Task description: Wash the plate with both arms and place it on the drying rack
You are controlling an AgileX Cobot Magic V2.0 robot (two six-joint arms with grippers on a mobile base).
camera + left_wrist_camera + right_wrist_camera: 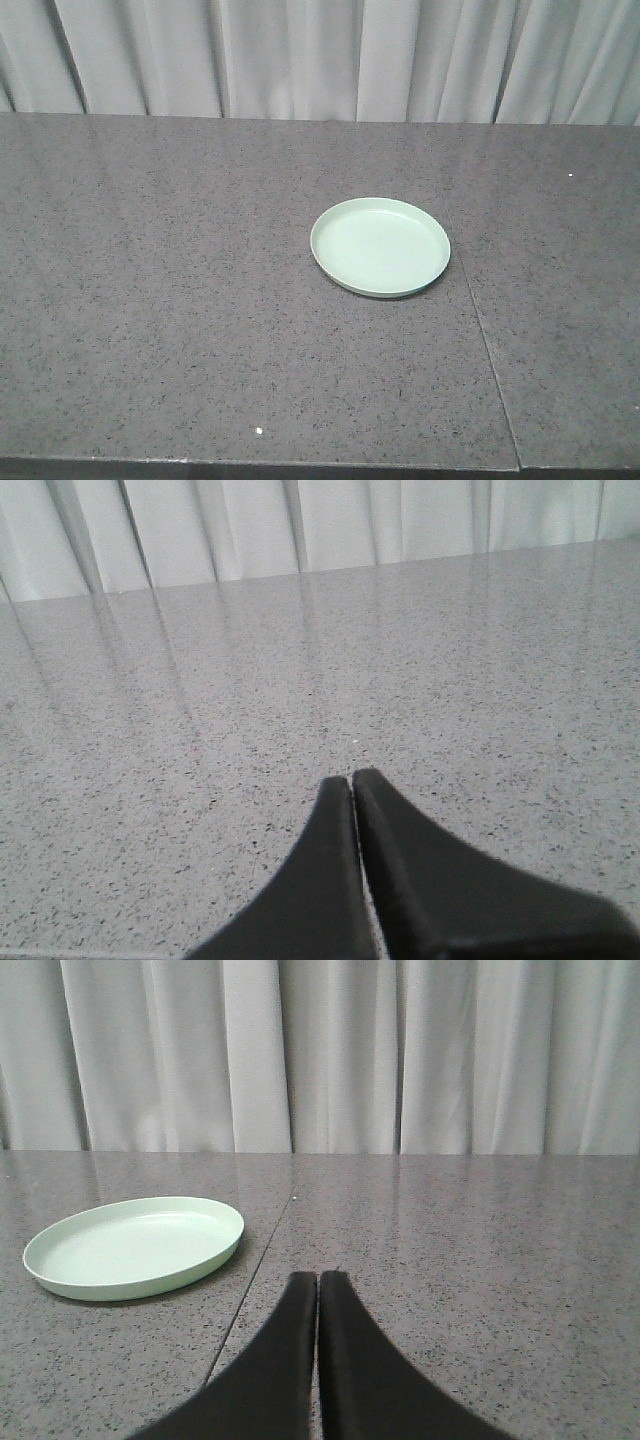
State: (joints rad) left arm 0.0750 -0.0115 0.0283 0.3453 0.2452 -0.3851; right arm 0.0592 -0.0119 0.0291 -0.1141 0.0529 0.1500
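Plate lies flat, right side up, on grey speckled countertop. It sits a bit right of the surface's middle, roughly halfway between far and near edges and well apart from both. Nothing is on it and nothing touches it. A thin seam in the counter runs from the near edge up toward the plate's right rim, with the plate just left of that line. There is a small white speck close to the near edge and another by the right edge. Pale pleated curtain hangs behind the far edge.

Left gripper: black fingers pressed together with only a hairline slit between them, holding nothing. It is low over bare counter, pointing at the far edge. No plate in this view.

Right gripper: fingers likewise closed tip to tip and empty, low over the counter. In the right wrist view the plate is ahead and to the left of the tips, clearly apart from them, on the other side of the seam.
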